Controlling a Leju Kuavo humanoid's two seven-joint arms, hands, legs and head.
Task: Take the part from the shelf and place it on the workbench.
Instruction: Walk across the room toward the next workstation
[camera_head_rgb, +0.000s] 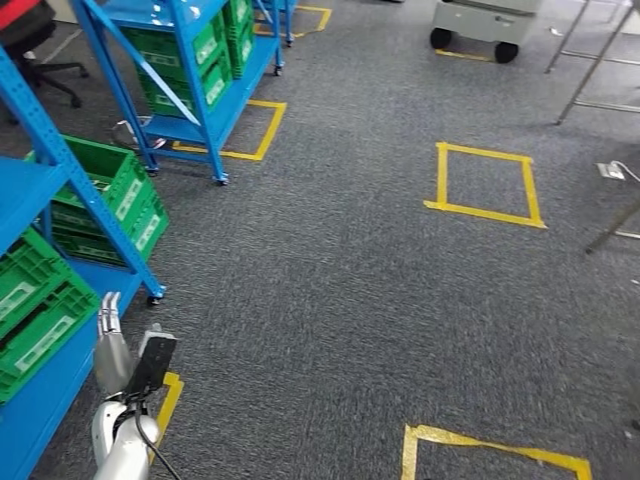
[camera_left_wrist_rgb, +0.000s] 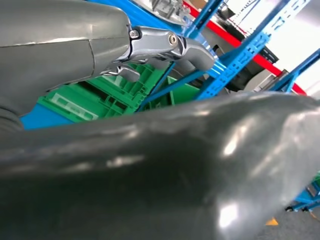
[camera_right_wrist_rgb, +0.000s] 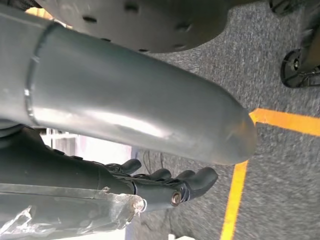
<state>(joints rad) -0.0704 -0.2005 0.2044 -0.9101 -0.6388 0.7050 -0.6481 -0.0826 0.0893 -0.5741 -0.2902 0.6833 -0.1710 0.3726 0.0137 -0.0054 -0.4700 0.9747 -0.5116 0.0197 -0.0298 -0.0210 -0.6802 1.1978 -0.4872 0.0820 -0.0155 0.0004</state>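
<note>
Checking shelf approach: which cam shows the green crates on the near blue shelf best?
Head view: the green crates sit partly in view on the near blue shelf, with the left hand raised beside it. The left wrist view catches part of one crate behind the fingers. The right wrist view faces carpet and yellow tape.

Three blue shelf racks (camera_head_rgb: 189, 75), six yellow tape markings (camera_head_rgb: 483, 185) on the floor, several green crates (camera_head_rgb: 113, 185)
</note>
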